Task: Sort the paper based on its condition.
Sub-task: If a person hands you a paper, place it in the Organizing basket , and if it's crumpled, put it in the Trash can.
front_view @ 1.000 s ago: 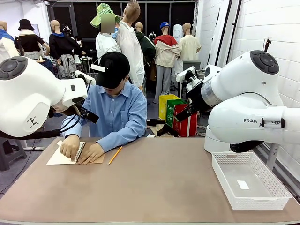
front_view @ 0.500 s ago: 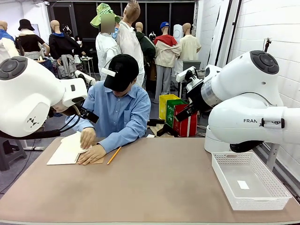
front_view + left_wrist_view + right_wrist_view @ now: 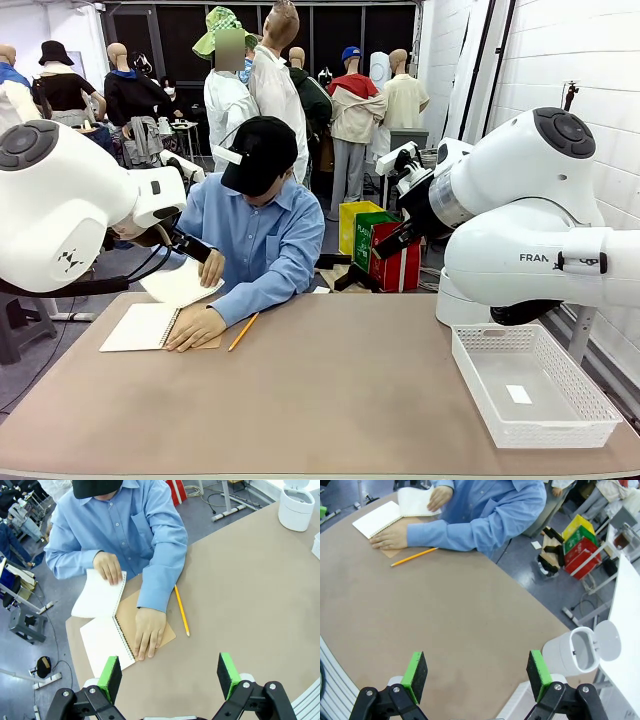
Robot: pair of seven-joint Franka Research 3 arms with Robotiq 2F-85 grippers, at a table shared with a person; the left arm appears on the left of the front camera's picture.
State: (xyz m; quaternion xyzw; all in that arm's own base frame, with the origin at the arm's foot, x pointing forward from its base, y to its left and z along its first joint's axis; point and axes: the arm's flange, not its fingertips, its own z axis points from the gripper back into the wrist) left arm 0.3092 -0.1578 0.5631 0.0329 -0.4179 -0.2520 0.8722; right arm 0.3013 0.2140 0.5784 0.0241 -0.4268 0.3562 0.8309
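A person at the table's far left lifts a white sheet of paper off an open spiral notebook. One hand holds the sheet's edge while the other presses on the notebook's brown cover. My left gripper is open, high above the table and looking down on the notebook. My right gripper is open too, high over the bare table middle. Nothing is between either pair of fingers.
A yellow pencil lies right of the notebook. A white mesh basket holding a tiny white tag stands at the right front. A white lidded bin stands on the table at its far right.
The person has peeled a sheet up from the notebook and raised it off the page. Both arms stay still.
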